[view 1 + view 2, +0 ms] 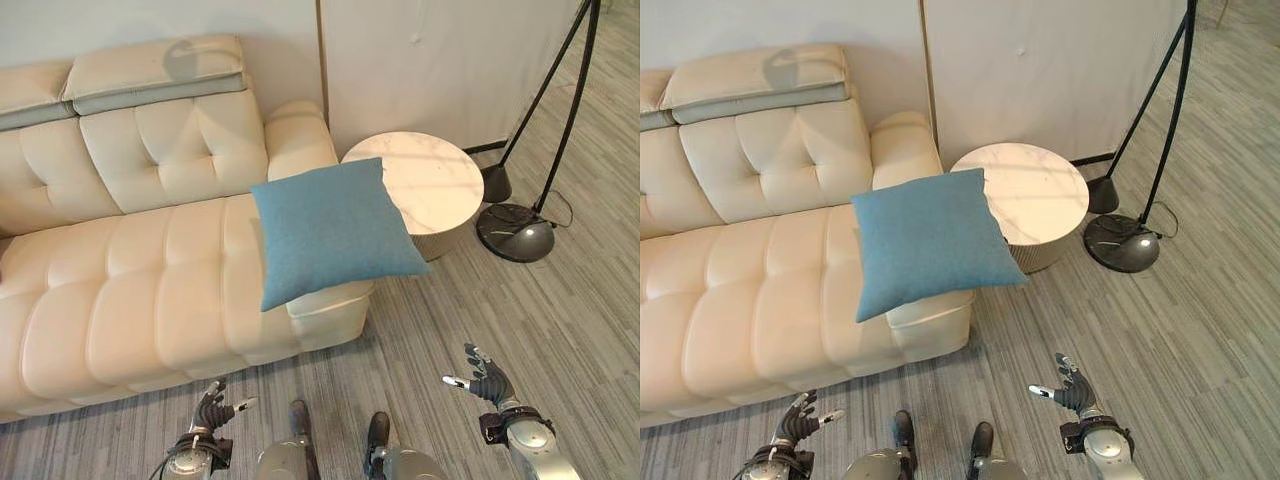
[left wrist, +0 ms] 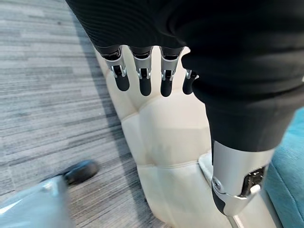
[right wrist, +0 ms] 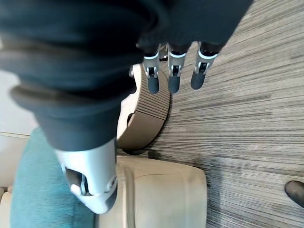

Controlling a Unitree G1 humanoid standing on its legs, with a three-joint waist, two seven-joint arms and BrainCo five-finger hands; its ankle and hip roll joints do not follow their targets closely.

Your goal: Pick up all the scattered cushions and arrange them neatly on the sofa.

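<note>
Sofa (image 1: 130,290) was cream, tufted leather, set against a pale wall (image 1: 430,60), with a raised headrest (image 1: 155,70) on the backrest section nearest the armrest. Blue cushion (image 1: 335,230) lay flat at the sofa's right end, partly on the seat and partly across the low armrest (image 1: 300,135), its outer corner overhanging toward the side table. Round side table (image 1: 435,185) had a pale marble-look top and stood just beside the armrest on the robot's right. Floor lamp (image 1: 515,232), black with a round base and slanted poles, stood past the table near the wall. Floor (image 1: 520,330) was grey striped carpet or plank; couldn't tell which.

Left hand (image 1: 213,408) hung low in front of the sofa's front edge, fingers relaxed and spread, holding nothing. Right hand (image 1: 486,378) hovered over bare floor, well apart from the table, fingers splayed, holding nothing. Neither hand touched the cushion.
</note>
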